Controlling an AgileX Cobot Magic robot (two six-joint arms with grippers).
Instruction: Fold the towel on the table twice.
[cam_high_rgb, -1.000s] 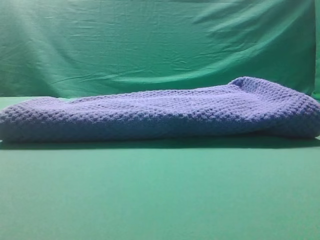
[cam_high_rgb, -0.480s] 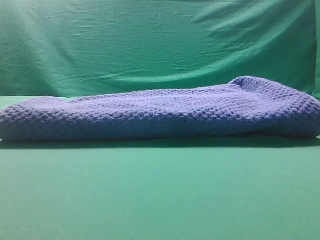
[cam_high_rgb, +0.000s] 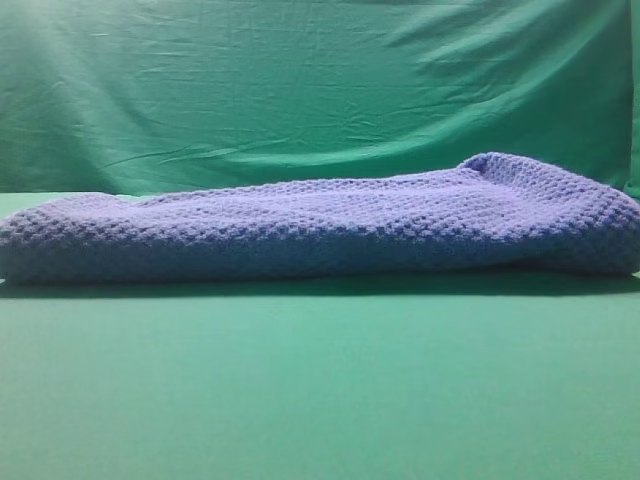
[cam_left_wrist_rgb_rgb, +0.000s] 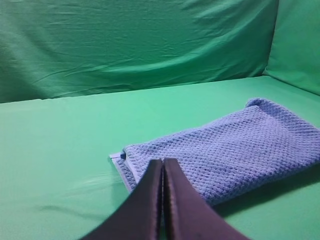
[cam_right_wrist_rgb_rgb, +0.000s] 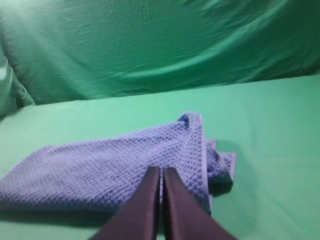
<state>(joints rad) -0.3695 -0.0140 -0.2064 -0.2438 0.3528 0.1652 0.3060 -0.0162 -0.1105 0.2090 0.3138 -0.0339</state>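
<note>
On inspection, the towel (cam_high_rgb: 330, 225) lay on the table (cam_high_rgb: 320, 390) as a long, thick, folded bundle running across almost the full width of the exterior high view, its right end raised in a slight hump and its near edge rounded over and casting a thin shadow on the green surface. The wrinkled green backdrop (cam_high_rgb: 300, 90) hung behind it. Neither arm appeared in that view. From the left wrist view, the left gripper (cam_left_wrist_rgb_rgb: 163, 162) was held above the table with its two dark fingers pressed flat together, nothing between them, the tips appearing over the near corner of the towel (cam_left_wrist_rgb_rgb: 235, 145); whether they touched the cloth could not be determined. That corner showed stacked layers with a pale hem. From the right wrist view, the right gripper (cam_right_wrist_rgb_rgb: 161, 171) was likewise clenched on nothing, fingers meeting along their length, with tips appearing over the towel (cam_right_wrist_rgb_rgb: 110, 165) near its bunched end, where the hemmed edge was folded and rumpled into an uneven peak. Contact there could not be confirmed either. The towel rested wholly on the table in all views.
</note>
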